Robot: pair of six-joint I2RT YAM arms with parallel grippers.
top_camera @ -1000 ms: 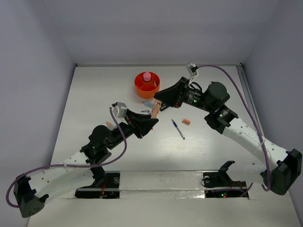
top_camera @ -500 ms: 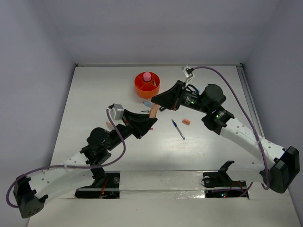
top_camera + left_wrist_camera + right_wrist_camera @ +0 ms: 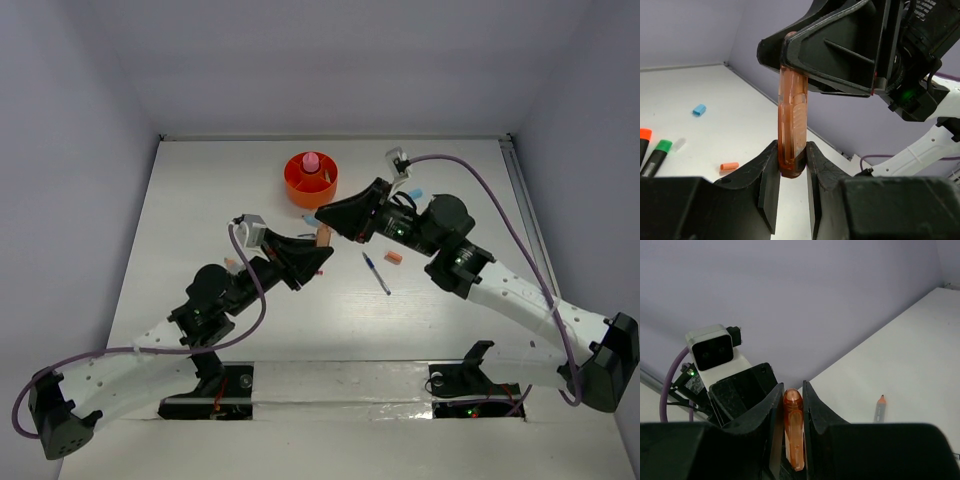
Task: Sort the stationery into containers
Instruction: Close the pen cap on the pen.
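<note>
Left gripper pinches the lower end of a translucent peach marker, and the right gripper clamps its upper end, so the piece is held above the table between the two (each pair of jaws narrow around it). It sits just on the near side of the orange cup, where a pink bottle stands. A blue pen lies nearby on the table.
</note>
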